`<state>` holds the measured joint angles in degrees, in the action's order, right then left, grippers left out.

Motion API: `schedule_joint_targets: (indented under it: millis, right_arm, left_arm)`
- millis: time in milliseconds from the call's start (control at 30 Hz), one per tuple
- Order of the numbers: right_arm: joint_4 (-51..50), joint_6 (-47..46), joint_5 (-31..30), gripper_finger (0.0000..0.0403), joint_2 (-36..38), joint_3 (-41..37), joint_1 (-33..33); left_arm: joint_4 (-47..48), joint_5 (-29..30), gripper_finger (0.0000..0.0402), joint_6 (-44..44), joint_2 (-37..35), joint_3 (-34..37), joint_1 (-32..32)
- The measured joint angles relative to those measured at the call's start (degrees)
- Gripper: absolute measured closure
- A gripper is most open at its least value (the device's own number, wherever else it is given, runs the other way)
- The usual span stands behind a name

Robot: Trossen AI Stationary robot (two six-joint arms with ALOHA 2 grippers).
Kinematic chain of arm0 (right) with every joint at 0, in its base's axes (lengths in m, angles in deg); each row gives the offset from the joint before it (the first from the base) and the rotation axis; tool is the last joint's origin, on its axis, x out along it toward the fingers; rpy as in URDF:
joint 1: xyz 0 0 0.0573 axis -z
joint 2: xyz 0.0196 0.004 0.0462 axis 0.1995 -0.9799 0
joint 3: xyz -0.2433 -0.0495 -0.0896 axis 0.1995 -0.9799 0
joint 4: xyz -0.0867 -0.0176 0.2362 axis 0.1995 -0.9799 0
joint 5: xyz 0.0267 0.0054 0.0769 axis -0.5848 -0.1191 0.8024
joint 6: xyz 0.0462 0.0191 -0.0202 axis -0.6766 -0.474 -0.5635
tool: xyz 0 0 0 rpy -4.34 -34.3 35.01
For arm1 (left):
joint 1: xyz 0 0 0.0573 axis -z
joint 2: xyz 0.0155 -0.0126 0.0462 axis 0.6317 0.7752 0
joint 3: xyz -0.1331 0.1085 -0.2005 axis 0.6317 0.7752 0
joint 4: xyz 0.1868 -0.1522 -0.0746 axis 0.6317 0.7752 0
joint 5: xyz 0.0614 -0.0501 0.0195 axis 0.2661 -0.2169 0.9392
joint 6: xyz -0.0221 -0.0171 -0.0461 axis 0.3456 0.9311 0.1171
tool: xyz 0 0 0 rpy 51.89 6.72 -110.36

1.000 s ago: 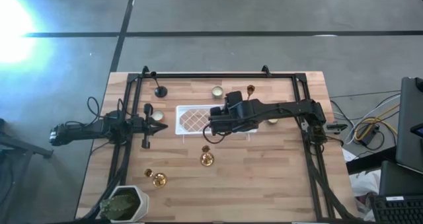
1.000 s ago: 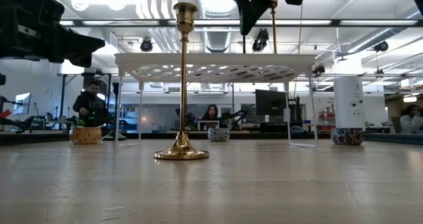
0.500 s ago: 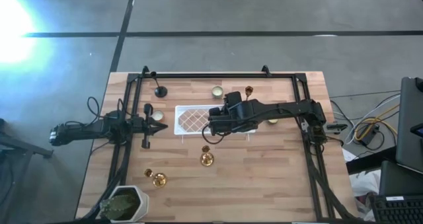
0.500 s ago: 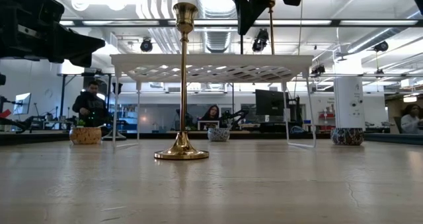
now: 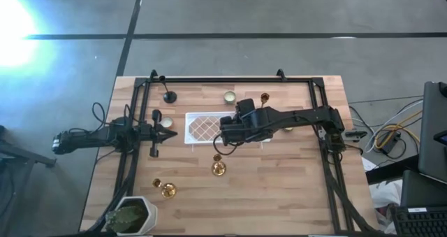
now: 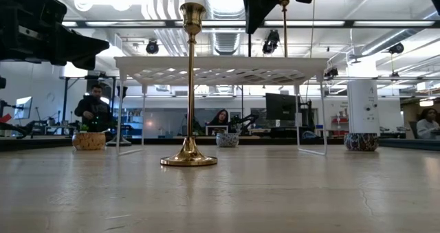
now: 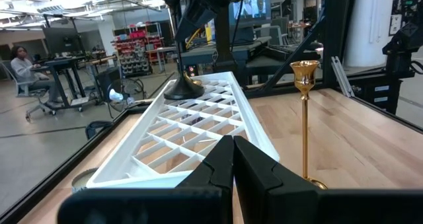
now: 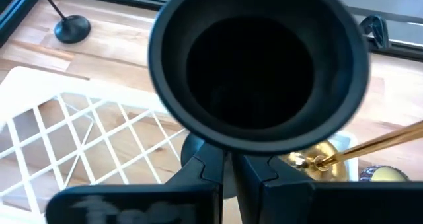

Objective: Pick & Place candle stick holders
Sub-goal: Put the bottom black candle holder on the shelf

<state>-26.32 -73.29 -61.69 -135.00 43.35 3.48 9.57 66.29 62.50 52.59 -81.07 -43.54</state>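
A black candle holder, pinched by its stem in the right gripper's closed fingers, stands on the white lattice tray at mid-desk, apparently awaiting release, while the left gripper, fingers shut and empty, waits beside the tray.

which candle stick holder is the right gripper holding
The black one on the white tray, stem pinched in the right gripper. The other black holder stands free on the table, far left.
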Motion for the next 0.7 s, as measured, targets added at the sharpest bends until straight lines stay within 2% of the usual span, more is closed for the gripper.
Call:
schedule_joint_targets:
  millis: [700]
  right_arm:
    - [-0.9, 0.2, 1.0, 0.0394, 0.0, 0.0, 0.2]
  left_arm:
    - [0.0, 0.0, 0.0388, 0.0, 0.0, 0.0, 0.0]
